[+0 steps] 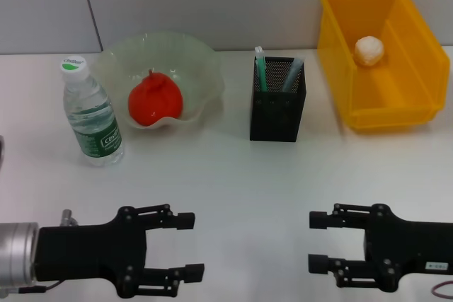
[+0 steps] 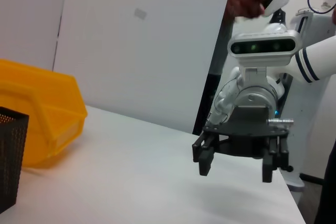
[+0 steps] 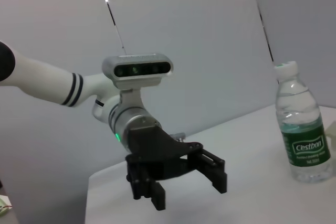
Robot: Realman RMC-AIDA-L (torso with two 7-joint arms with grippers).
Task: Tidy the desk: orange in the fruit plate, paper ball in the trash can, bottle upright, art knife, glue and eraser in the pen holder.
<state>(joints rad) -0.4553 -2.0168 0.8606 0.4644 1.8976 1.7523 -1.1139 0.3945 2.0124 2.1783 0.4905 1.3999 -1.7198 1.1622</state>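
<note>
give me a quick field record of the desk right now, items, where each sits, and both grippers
orange: in the fruit plate
paper ball: in the trash can
bottle: upright, beside the plate
pen holder: holds pale stick-shaped items; which ones, cannot tell
left gripper: open, near edge, holding nothing
right gripper: open, near edge, holding nothing

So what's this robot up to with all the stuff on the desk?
It is tidying the desk, and right now neither arm holds anything. The left pincer and right pincer both hover open over the near edge of the table. The orange sits in the fruit plate, the paper ball lies in the trash can, and the bottle stands upright. The pen holder has a few items poking out of it.
</note>
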